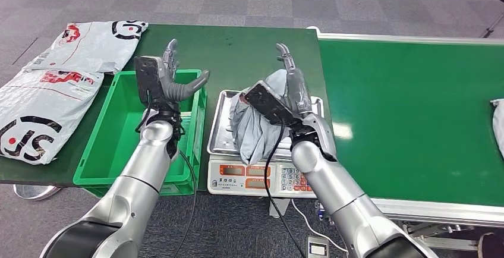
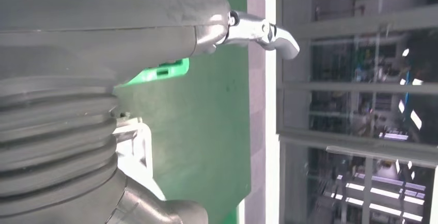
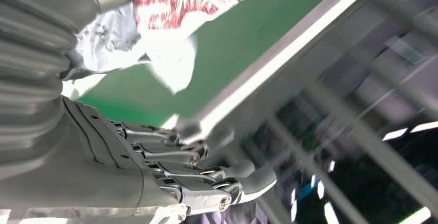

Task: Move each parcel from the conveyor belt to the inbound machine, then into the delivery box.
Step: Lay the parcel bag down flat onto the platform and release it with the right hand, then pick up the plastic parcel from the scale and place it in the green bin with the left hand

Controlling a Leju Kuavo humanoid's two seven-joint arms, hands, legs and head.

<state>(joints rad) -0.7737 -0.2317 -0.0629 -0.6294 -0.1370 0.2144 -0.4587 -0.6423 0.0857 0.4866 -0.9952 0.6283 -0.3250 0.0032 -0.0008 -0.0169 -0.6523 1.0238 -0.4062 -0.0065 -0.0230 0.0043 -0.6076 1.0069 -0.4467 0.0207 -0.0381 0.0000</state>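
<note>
On the green bench, the grey parcel (image 1: 252, 126) lies slumped on the scale's tray (image 1: 217, 128) at the front edge. Our right hand (image 1: 295, 85), fingers spread, holds nothing; our left hand (image 1: 172, 76) is likewise released above the green box (image 1: 113, 136). It looks soft, light, slippery: we'd pinch a bunched fold.

The parcel (image 1: 252, 124) is showing crinkled grey plastic film on the scale's (image 1: 257, 178) shiny metal tray (image 1: 217, 128). The crate (image 1: 116, 132) is looking like glossy green plastic. The belt (image 1: 410, 115) is lying matt green. Both arms are gleaming brushed silver metal.
</note>
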